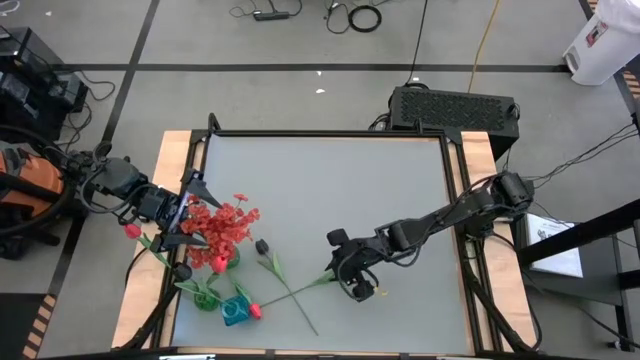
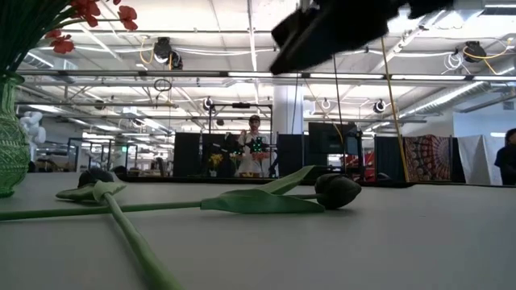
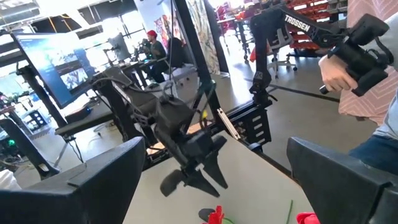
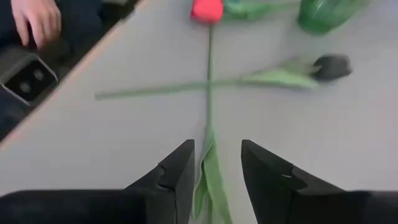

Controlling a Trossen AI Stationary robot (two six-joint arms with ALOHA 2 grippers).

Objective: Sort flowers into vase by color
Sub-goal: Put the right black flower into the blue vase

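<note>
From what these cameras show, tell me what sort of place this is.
Most likely a robotics lab in a big open workshop hall. A robot arm works at a framed table, cables trail across the floor, and a person stands among dark equipment racks behind.

My dark two-finger right gripper (image 4: 216, 177) straddles a green stem (image 4: 209, 93); a red-pink bud (image 4: 207, 9) at 12 o'clock, a black bud (image 4: 333, 66) at 2 o'clock.

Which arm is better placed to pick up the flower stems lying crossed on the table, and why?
The right. Its open pincer hangs right over the stem of the red tulip, near where it crosses the black-bud stem. The left pincer is off by the red blooms at the vase.
</note>
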